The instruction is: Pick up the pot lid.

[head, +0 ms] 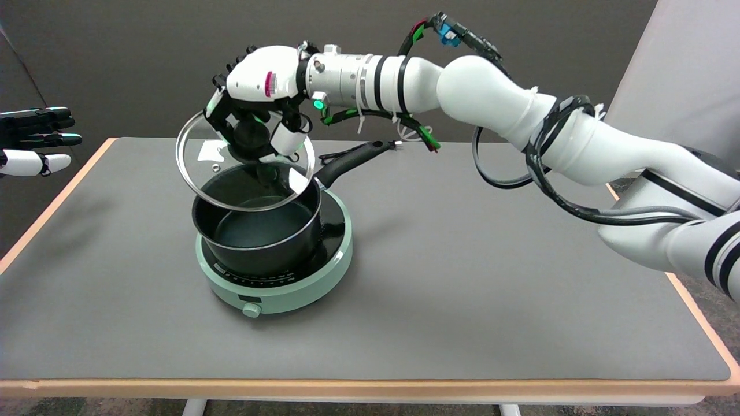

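The glass pot lid (219, 173) with a metal rim hangs tilted in the air just above the black pot (257, 231). My right hand (257, 107) grips the lid's black knob (250, 138) from above, fingers curled around it. The lid's near edge tips down toward the camera and is clear of the pot's rim. The pot is uncovered and looks empty, its long black handle (352, 159) pointing to the back right.
The pot stands on a pale green induction cooker (277, 289) left of the grey table's (462, 277) middle. The idle left hand (34, 138) hovers at the far left edge. Cables (520, 179) hang under my right forearm.
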